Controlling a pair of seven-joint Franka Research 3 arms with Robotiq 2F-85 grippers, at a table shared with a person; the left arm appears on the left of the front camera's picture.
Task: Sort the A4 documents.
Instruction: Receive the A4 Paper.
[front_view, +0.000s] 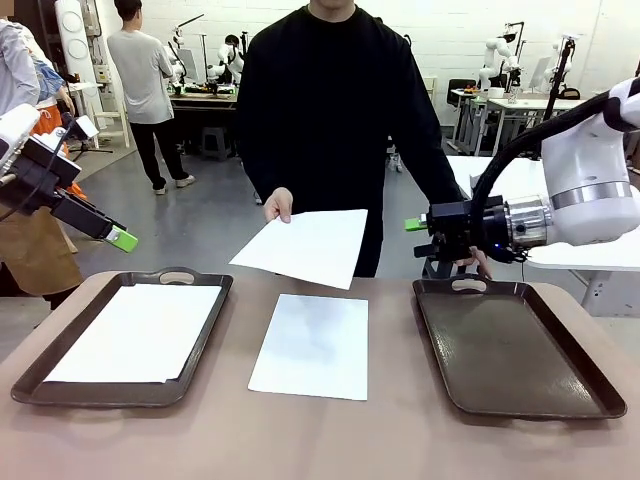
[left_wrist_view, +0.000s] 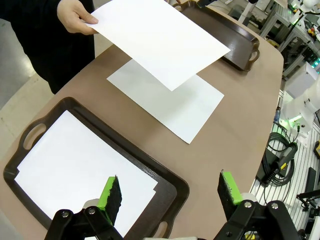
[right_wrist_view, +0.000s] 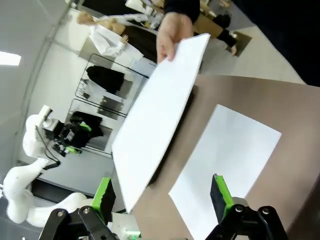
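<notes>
At least 4 sheets in play on the brown table (front_view: 300, 440). Sheet 1 (front_view: 140, 330) lies flat on at least 1 other sheet inside the left tray (front_view: 30, 385), which sits by the table's left edge. Sheet 2 (front_view: 312, 345) lies on the bare table right in the middle, between the 2 trays and touching neither.

And sheet 3 (front_view: 305, 245) is up in the air! The person's hand (front_view: 278, 205) pinches it by 1 corner over the table's far edge. From there it slopes out above the far end of sheet 2 (the left wrist view shows a clear gap between them, no contact).

Over by the table's right edge, the right tray (front_view: 510, 350) shows its bare dark brown bottom.

Now the arms. The left pincer (left_wrist_view: 169, 190) is spread wide, green pads well apart, with nothing between them. It hangs in the air off the table's far left corner, beyond the left tray, and its fingers angle in toward the middle.

The right pincer (right_wrist_view: 161, 192) is spread just as wide and grips nothing either. It is held level above the far rim of the right tray. Its fingers point across at sheet 3, near that sheet's free edge but apart from it.
</notes>
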